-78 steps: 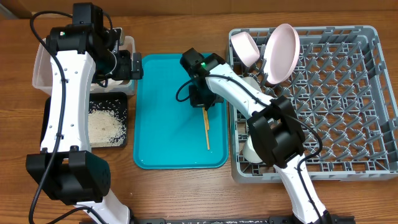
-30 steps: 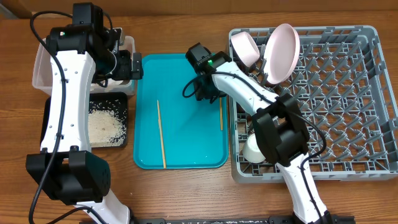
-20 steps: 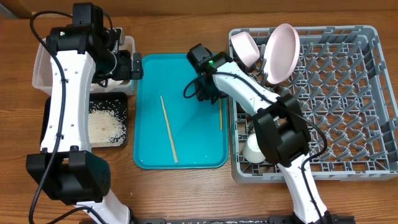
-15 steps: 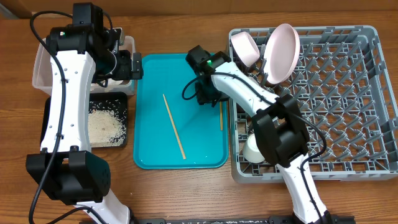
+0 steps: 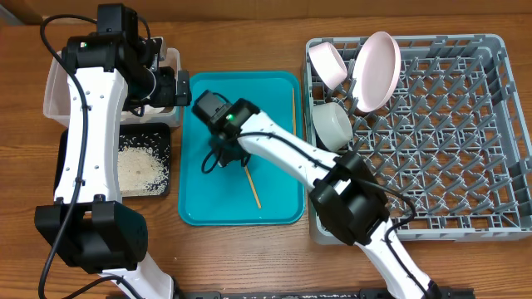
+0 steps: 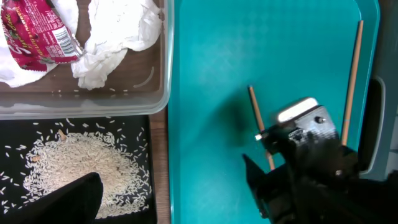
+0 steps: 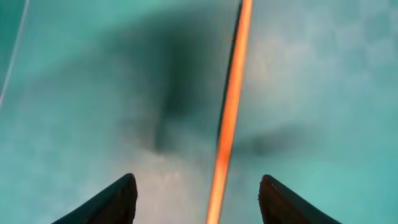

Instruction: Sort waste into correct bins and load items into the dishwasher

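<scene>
Right arm (image 5: 283,154) stretched leftward; right claw (image 7: 196,199) facing down, 2 fingers (image 7: 106,205) wide apart. Left arm (image 5: 83,124) raised; left claw (image 5: 166,87) wide open.

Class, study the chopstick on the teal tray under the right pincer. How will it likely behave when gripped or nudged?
The chopstick looks thin and straight, so probably stiff and light. Lying flat on the smooth teal tray, it may well slide or roll if nudged. The open right pincer straddles it, yet so slim a stick could slip out.
</scene>
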Available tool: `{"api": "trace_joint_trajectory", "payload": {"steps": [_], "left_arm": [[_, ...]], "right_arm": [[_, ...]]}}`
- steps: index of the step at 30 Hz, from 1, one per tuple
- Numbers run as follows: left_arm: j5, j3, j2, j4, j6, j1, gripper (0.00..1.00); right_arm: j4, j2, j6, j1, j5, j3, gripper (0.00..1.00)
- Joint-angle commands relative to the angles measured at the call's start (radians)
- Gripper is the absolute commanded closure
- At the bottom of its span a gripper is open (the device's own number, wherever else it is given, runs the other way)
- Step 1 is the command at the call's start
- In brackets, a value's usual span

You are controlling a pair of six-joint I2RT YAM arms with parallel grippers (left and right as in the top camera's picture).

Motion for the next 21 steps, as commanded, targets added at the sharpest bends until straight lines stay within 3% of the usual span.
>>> {"api": "trace_joint_trajectory", "payload": {"steps": [1, 7, 9, 12, 17, 21], "left_arm": [[-0.003, 0.018, 0.005, 0.000, -0.009, -0.001, 0.00], [-0.003, 0.018, 0.005, 0.000, -0.009, -0.001, 0.00], [-0.003, 0.018, 0.005, 0.000, -0.009, -0.001, 0.00], [-0.003, 0.018, 0.005, 0.000, -0.009, -0.001, 0.00], [-0.003, 0.018, 0.005, 0.000, -0.009, -0.001, 0.00], [-0.003, 0.018, 0.005, 0.000, -0.009, -0.001, 0.00]], "right_arm": [[0.019, 0.011, -0.006, -0.017, 0.043, -0.058, 0.36], [0.041, 0.011, -0.006, -0.040, 0.072, -0.103, 0.38], [0.040, 0.011, -0.006, -0.045, 0.052, -0.103, 0.47], [0.039, 0.011, -0.002, -0.045, -0.004, -0.103, 0.67], [0.024, 0.011, 0.045, -0.045, -0.045, -0.103, 0.88], [0.013, 0.011, 0.062, -0.050, -0.046, -0.103, 0.96]]}}
